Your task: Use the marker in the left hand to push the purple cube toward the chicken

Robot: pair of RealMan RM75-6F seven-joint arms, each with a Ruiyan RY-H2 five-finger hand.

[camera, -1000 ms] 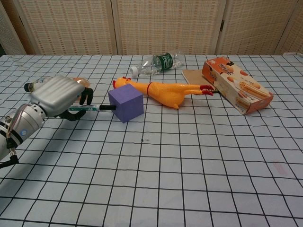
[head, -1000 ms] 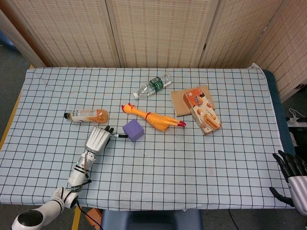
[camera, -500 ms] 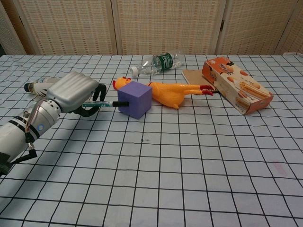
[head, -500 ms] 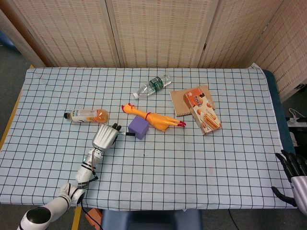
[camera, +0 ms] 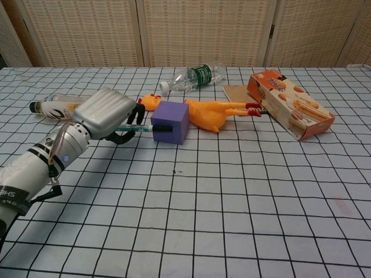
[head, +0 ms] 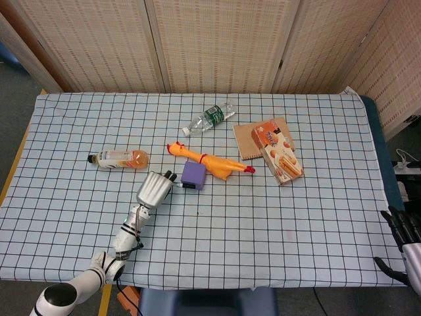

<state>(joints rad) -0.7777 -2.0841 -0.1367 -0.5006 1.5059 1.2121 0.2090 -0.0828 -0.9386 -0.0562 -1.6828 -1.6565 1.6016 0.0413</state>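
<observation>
The purple cube [head: 193, 175] [camera: 170, 121] lies against the yellow rubber chicken [head: 209, 162] [camera: 210, 113], touching its body near the middle. My left hand [head: 155, 189] [camera: 106, 114] grips a marker [camera: 141, 128] that points right, its black tip lying across the cube's front face. The chicken lies on its side, head to the left, red feet to the right. My right hand's [head: 402, 232] silver palm and dark fingers show at the lower right corner of the head view, spread apart and holding nothing; the chest view does not show it.
An orange drink bottle [head: 120, 158] [camera: 57, 106] lies behind my left hand. A clear water bottle [head: 209, 118] [camera: 191, 77] lies beyond the chicken. An orange snack box [head: 277, 152] [camera: 290, 112] rests on a brown notebook [head: 245, 137] to the right. The checked tablecloth [head: 263, 217] covers the table.
My left hand moved right and away from me with the marker, pushing the purple cube until it came against the chicken. The right hand barely moved at the frame corner.
</observation>
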